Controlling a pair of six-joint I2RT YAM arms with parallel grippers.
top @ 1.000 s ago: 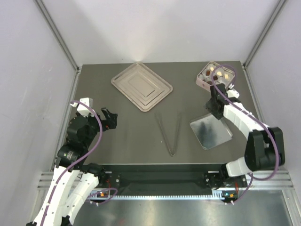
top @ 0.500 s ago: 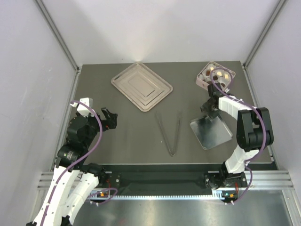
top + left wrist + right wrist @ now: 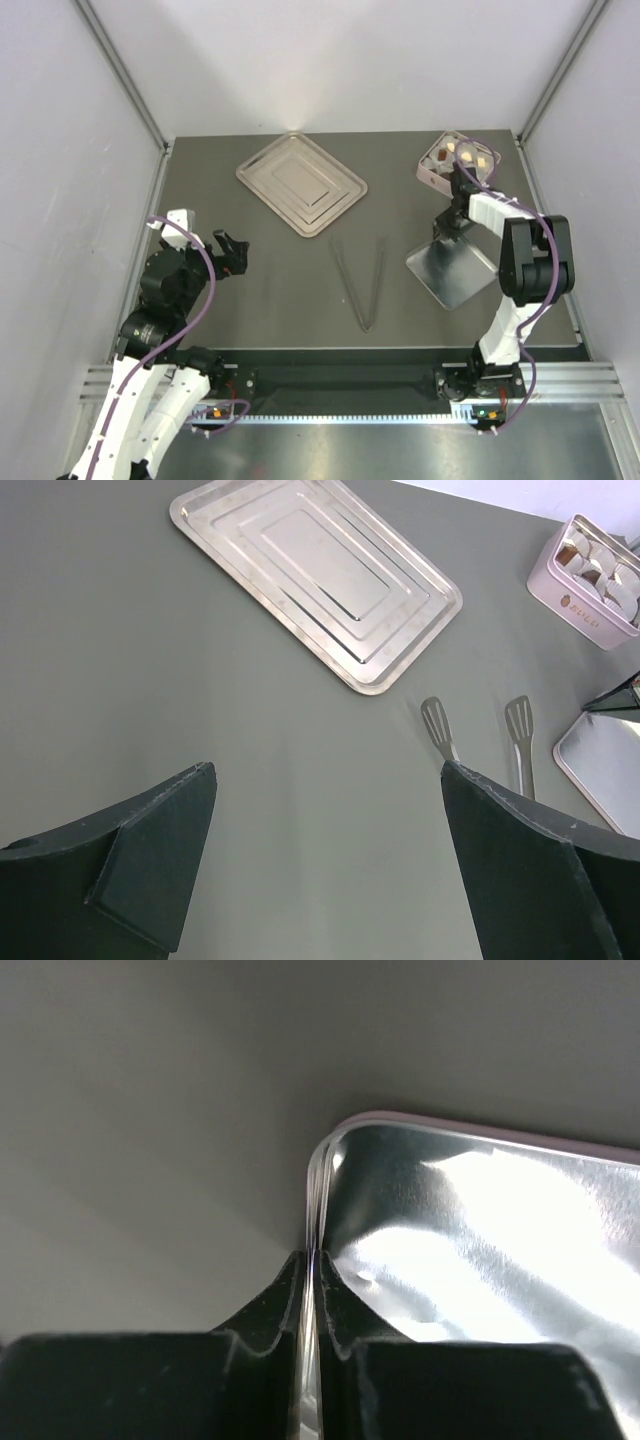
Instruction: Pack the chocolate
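Note:
The chocolate (image 3: 466, 156) shows as tiny brown and cream pieces inside the open pink box (image 3: 440, 172) at the far right, partly hidden by the right arm. The box's shiny metal lid (image 3: 455, 275) lies nearer, with a pink rim. My right gripper (image 3: 447, 228) is at the lid's far corner. In the right wrist view its jaws (image 3: 312, 1260) are shut on the thin upright rim of the lid (image 3: 480, 1220). My left gripper (image 3: 232, 250) hangs open over bare table at the left, nothing between its fingers (image 3: 160, 840).
A flat steel tray (image 3: 300, 183) lies at the back centre. Metal tongs (image 3: 362, 280) lie mid-table between the arms, tips pointing away. The left wrist view shows the tray (image 3: 310, 575), the tongs (image 3: 440, 725) and the pink box (image 3: 590, 600).
The right gripper has closed from part open onto the lid's rim, and the lid has shifted slightly to the right. The left arm has stayed in place.

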